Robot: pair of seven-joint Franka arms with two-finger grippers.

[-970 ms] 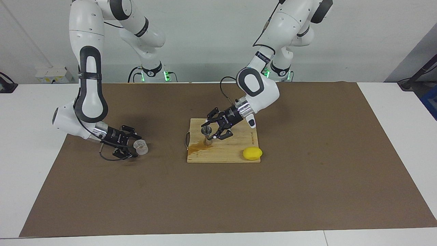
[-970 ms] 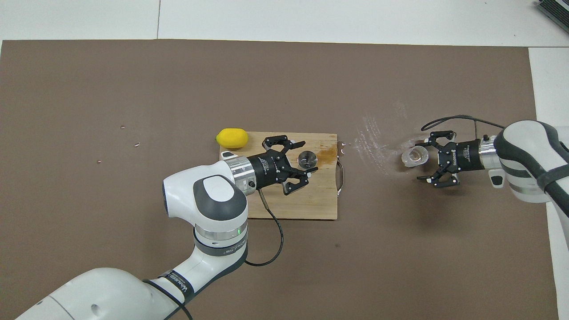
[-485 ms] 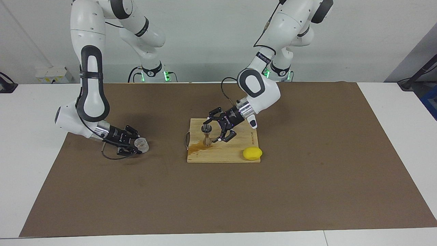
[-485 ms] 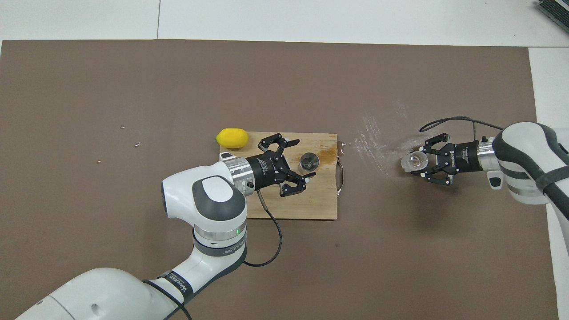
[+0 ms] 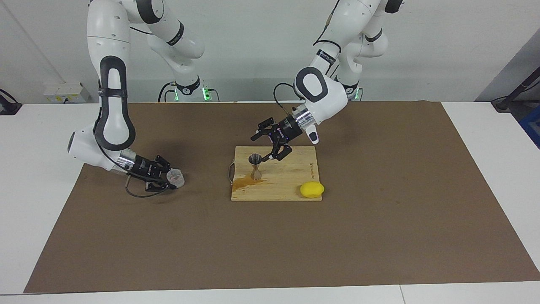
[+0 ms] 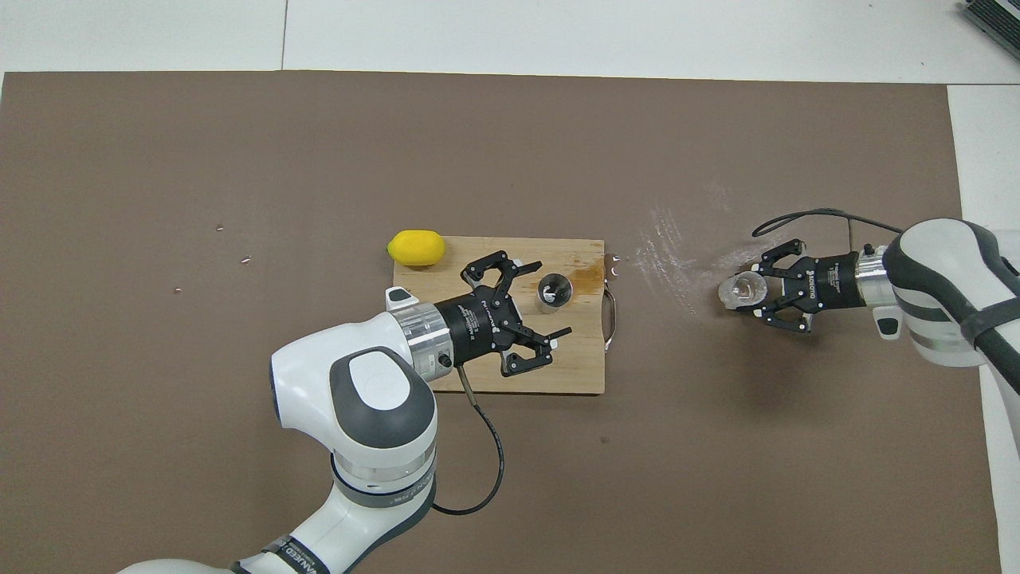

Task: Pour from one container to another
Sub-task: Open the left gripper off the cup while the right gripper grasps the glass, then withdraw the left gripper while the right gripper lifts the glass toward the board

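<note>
Table (image 5: 476,139) with brown mat (image 5: 379,236) spread over most of it.

Small silvery metal hourglass-shaped jigger (image 5: 255,166) (image 6: 553,290): upright on the pale wooden cutting board (image 5: 291,185) (image 6: 574,359), toward the board's right-arm end. An amber wet stain (image 5: 244,182) lies on the board at the jigger's foot, reaching the board's corner.

Yellow lemon (image 5: 311,189) (image 6: 415,247): at the board's corner toward the left arm's end, farther from the robots than the jigger.

Left gripper (image 5: 266,142) (image 6: 519,312): raised over the middle of the board, beside the jigger and clear of it. Fingers spread wide, nothing between them.

Small clear short cylindrical cup (image 5: 175,177) (image 6: 739,289): on the mat toward the right arm's end of the table, well apart from the board. Faint whitish smears on the mat between cup and board.

Right gripper (image 5: 166,178) (image 6: 761,291): low at the mat, reaching in sideways. Fingers closed in narrow on the clear cup, one on each side of it. Whether the cup's base is resting on the mat cannot be told.
</note>
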